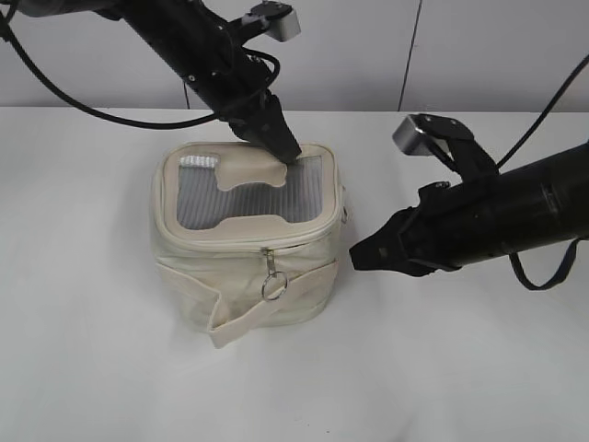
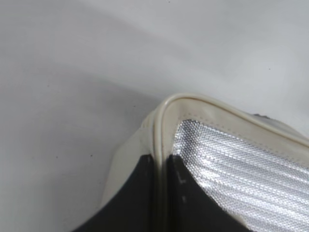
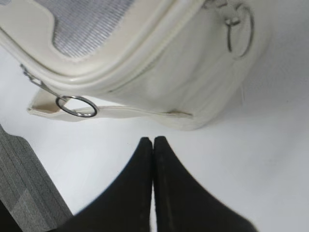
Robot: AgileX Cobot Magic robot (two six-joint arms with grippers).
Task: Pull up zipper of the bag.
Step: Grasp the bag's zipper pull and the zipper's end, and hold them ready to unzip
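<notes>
Pressing the bag rim, left tool pinches it (right tool closed, empty, beside the bag)

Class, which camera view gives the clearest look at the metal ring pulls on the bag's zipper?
The right wrist view: both ring pulls show large, one near the strap, the other at the upper right. The exterior view shows one small ring on the bag's front. The left wrist view shows none.

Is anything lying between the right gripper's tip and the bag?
No. Only bare white table separates the shut right gripper from the bag; the right wrist view shows it, and the exterior view agrees.
</notes>
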